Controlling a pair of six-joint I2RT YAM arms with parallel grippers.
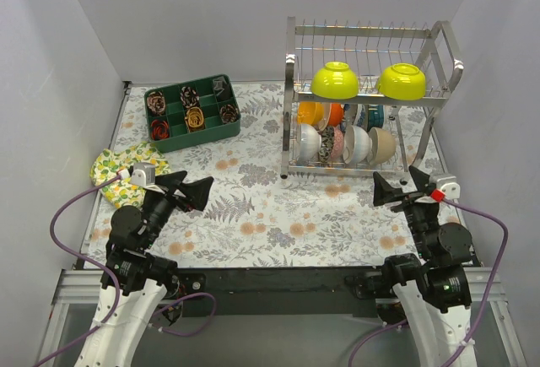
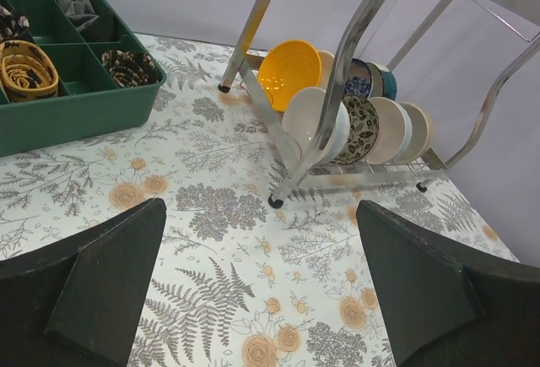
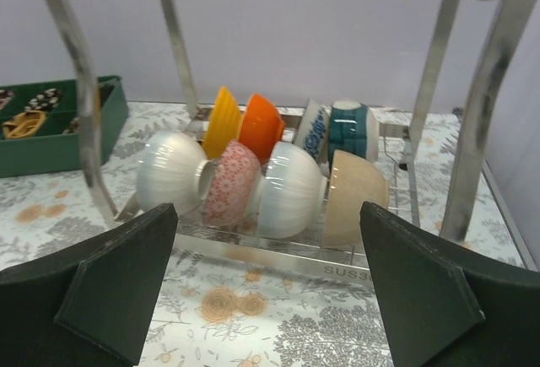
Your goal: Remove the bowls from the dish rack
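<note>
We are holding both arms raised over the near side of the floral-patterned table (image 1: 253,219), our left gripper (image 1: 189,186) and right gripper (image 1: 402,185) hovering with jaws spread wide and empty. The tall chrome wire dish rack (image 1: 292,89) is standing far right. The top view is showing the round lime-green bowls (image 1: 335,80) on its upper tier, while the right wrist view is showing the white, pink-patterned, orange and beige bowls (image 3: 291,190) on edge below.

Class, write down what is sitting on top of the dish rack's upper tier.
A first lime-green bowl and a second lime-green bowl rest, apparently mouth-down, on the dish rack's upper tier. Their insides and the wire beneath them are covered.
</note>
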